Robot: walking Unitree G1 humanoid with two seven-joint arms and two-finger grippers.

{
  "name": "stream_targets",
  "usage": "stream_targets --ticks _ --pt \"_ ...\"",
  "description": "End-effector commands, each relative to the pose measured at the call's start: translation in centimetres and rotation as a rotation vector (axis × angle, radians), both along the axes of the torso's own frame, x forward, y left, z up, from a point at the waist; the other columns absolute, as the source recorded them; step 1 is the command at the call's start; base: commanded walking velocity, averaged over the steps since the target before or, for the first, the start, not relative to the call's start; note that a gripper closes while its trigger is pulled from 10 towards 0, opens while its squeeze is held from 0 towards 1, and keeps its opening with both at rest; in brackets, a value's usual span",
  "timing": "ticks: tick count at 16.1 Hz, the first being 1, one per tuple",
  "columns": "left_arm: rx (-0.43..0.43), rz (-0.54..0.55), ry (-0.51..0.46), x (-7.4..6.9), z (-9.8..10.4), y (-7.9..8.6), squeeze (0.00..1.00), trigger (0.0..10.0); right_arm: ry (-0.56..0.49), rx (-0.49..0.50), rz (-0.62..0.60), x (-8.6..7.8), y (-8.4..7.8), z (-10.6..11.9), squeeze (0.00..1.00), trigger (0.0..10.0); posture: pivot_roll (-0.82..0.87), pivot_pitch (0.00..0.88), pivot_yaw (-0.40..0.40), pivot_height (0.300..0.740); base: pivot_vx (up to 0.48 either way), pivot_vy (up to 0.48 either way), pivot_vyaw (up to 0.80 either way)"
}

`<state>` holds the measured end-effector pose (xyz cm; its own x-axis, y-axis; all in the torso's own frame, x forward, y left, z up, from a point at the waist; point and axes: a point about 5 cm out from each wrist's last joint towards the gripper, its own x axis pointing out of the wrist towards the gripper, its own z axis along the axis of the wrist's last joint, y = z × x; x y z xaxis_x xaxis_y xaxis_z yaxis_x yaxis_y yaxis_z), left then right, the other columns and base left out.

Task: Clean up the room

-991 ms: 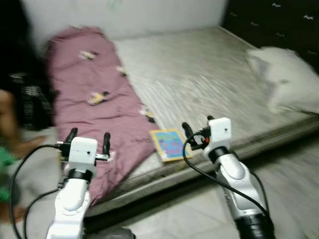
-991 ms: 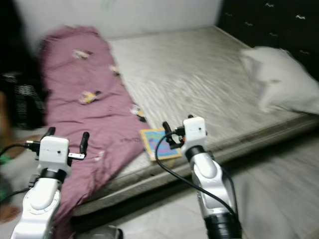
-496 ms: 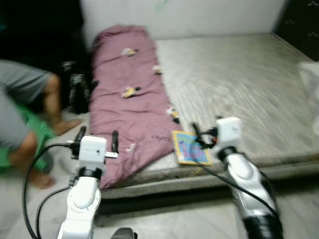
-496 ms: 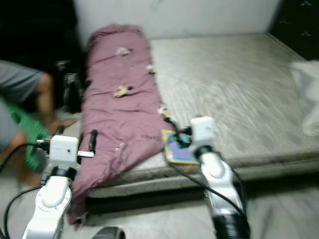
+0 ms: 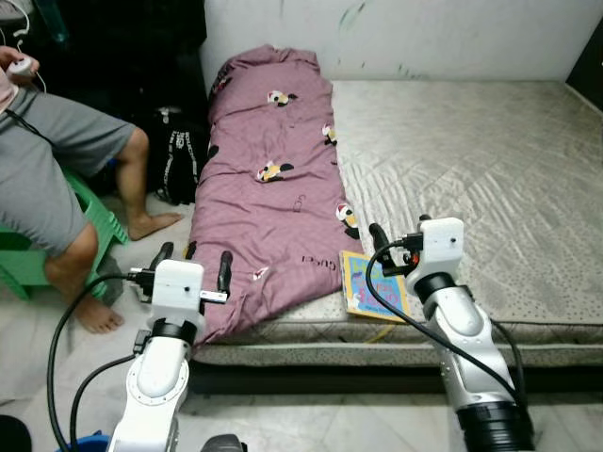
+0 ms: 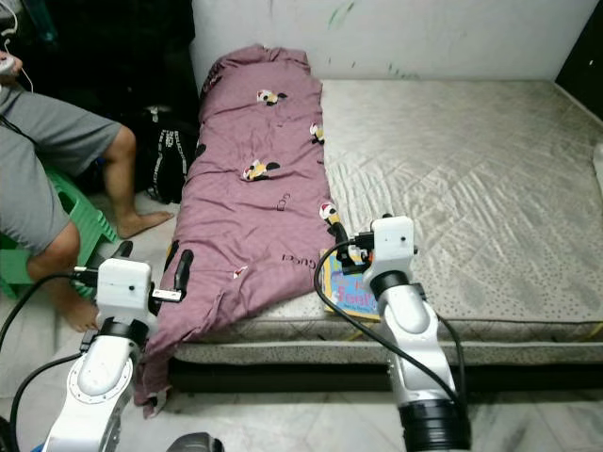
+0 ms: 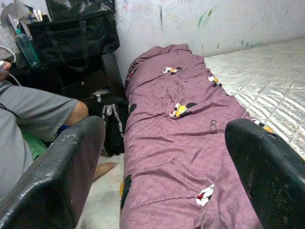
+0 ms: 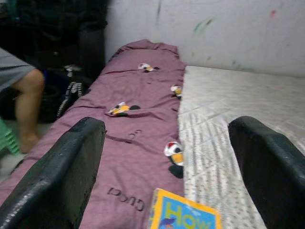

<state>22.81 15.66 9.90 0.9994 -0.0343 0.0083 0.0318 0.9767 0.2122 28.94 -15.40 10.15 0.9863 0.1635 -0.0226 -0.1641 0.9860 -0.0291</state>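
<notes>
A purple blanket (image 5: pixel 268 188) with cartoon prints lies lengthwise along the left side of a grey mattress (image 5: pixel 471 160), its lower end hanging over the front edge. A colourful children's book (image 5: pixel 374 284) rests on the mattress's front edge beside the blanket, also seen as the book (image 8: pixel 186 212) in the right wrist view. My left gripper (image 5: pixel 195 262) stands open in the air before the blanket's hanging end. My right gripper (image 5: pixel 399 231) stands open in the air short of the book. Neither holds anything.
A person (image 5: pixel 57 169) in grey shorts sits on a green stool (image 5: pixel 24 254) at the left, bare feet on the floor. A black bag (image 5: pixel 179 160) stands between the person and the bed. A white wall (image 5: pixel 405 38) runs behind the mattress.
The camera has swung left: the white pillow has left the picture and the seated person has come in. Both grippers stay open and raised as before.
</notes>
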Motion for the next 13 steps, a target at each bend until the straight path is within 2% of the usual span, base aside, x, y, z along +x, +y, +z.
stream_targets --ticks 1,12,13 --pt "-0.010 -0.019 -0.007 0.07 0.37 -0.02 0.00 10.0 -0.012 0.002 0.005 0.22 0.27 0.25 0.00 10.0 0.02 0.000 -0.042 0.740 0.259 0.000 0.00" --pt "-0.029 -0.038 0.000 0.20 0.39 -0.13 0.00 10.0 -0.008 0.003 0.003 0.19 0.54 -0.01 0.00 10.0 0.02 0.000 -0.038 0.740 0.299 0.000 -0.04" --pt "-0.021 -0.029 0.002 0.25 0.35 -0.08 0.00 10.0 -0.007 0.003 0.003 0.14 0.54 -0.05 0.00 10.0 0.02 0.000 -0.038 0.740 0.000 0.000 0.00"
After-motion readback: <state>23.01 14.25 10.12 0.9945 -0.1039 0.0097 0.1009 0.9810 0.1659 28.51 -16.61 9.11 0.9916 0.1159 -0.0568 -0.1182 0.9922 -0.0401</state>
